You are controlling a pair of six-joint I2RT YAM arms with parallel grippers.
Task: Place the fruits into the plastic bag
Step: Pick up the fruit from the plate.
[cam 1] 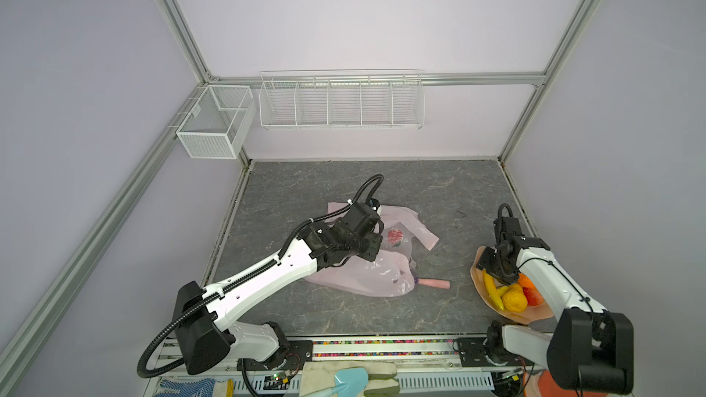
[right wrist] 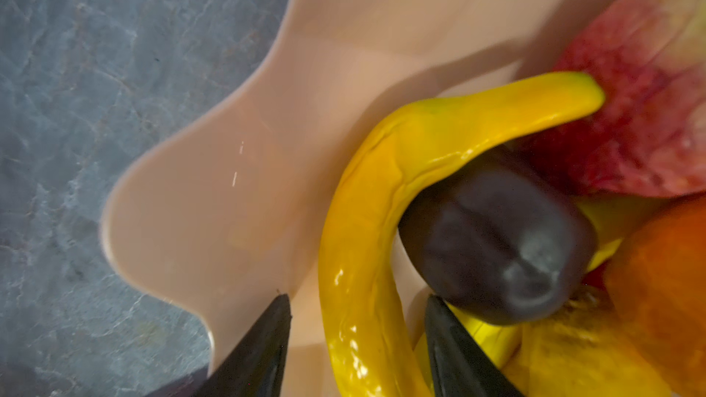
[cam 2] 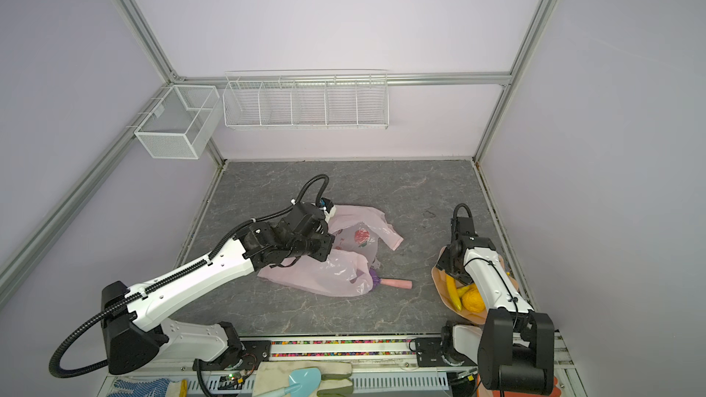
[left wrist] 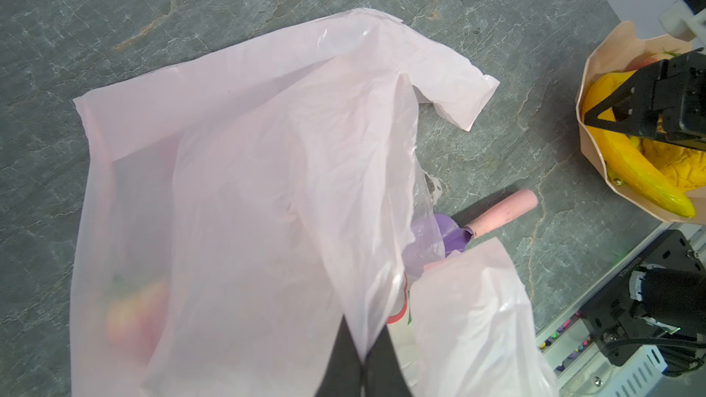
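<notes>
The left tool is pinching a fold of the plastic bag, its two dark fingers pressed together on the thin film and holding that fold raised off the desk. In both top views the pale-pink bag is lying crumpled near the middle of the desk, partly under the left arm. A reddish shape with a touch of green is showing through the film, too blurred to name. The purple scoop is lying just beside the bag, its blade partly under the film and its pink handle sticking out. The right tool is hanging over the tan wavy-edged plate at the right edge of the desk, well apart from the bag. Its fingers are standing spread on either side of the yellow banana, with a gap showing on each side. A dark purple fruit is nestling in the banana's curve, and a red fruit is touching its tip. An orange fruit and a bumpy orange-yellow fruit are also sitting on the plate.
</notes>
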